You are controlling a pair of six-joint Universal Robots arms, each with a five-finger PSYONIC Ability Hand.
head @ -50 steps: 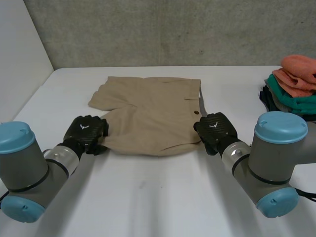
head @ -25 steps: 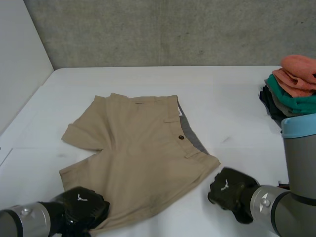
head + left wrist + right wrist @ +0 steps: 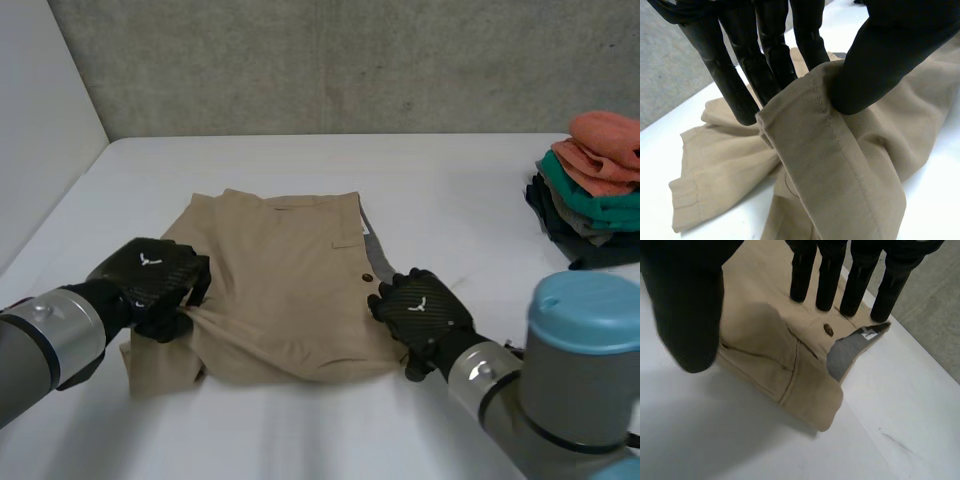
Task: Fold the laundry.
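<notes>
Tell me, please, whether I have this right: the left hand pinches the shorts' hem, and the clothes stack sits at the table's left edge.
Not quite: the head view shows the stack at the table's right edge, not its left. The left hand does pinch the shorts' hem.

Tan shorts (image 3: 285, 290), sideways on white table (image 3: 450, 180), approx mid: waistband at right, legs to left. Dark button (image 3: 828, 330) & grey inner lining (image 3: 847, 352) show along waistband edge. Near waistband corner doubled over in soft fold. Near leg hem (image 3: 790, 107) bunched & lifted; far leg flat.
</notes>
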